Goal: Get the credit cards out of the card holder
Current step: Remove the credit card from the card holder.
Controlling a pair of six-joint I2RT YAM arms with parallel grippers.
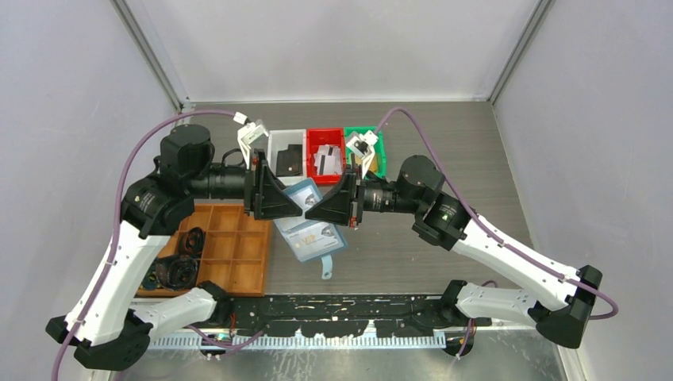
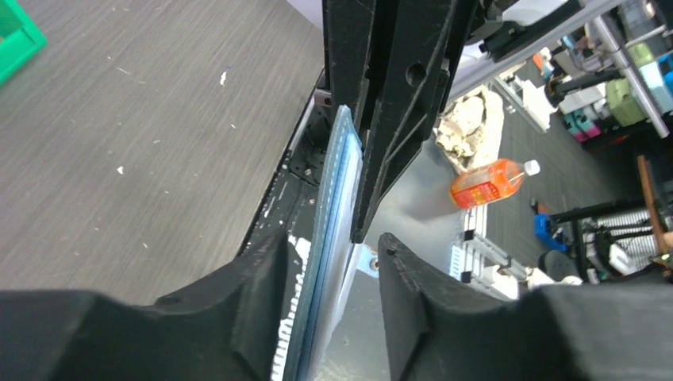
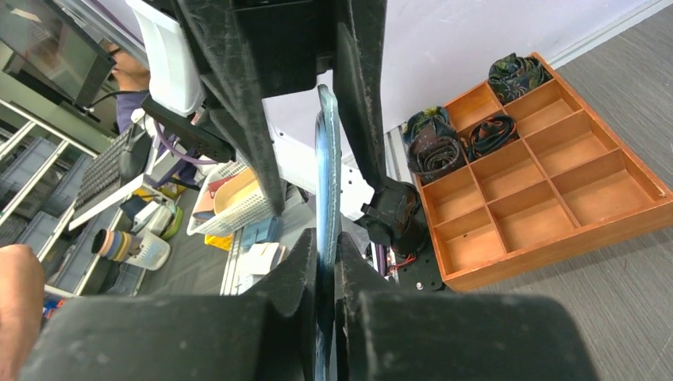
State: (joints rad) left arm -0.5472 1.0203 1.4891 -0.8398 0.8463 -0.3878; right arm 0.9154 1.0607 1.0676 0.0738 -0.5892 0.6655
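We hold the card holder (image 1: 305, 194) lifted mid-table, the right gripper (image 3: 326, 238) clamped on its edge. The left gripper (image 2: 333, 242) stands parted around it (nothing gripped yet). Next, we judge, it must pinch one card (image 1: 316, 235) alone.

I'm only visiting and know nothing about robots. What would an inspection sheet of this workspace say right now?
Surface: grey wood-grain table, a few pale specks.
Job's things: light blue card holder held up between both arms, two cards showing in it; black card in the white bin, pale cards in the red bin.
Clutter: green bin; brown tray with dark rolled items.
Grippers: right gripper jaws clamped on the holder's edge; left gripper jaws straddle it, a gap on one side.
Cables: purple cable on the left arm, another on the right; neither touches the holder.
Surroundings: plain grey walls; orange bottle beyond the table.
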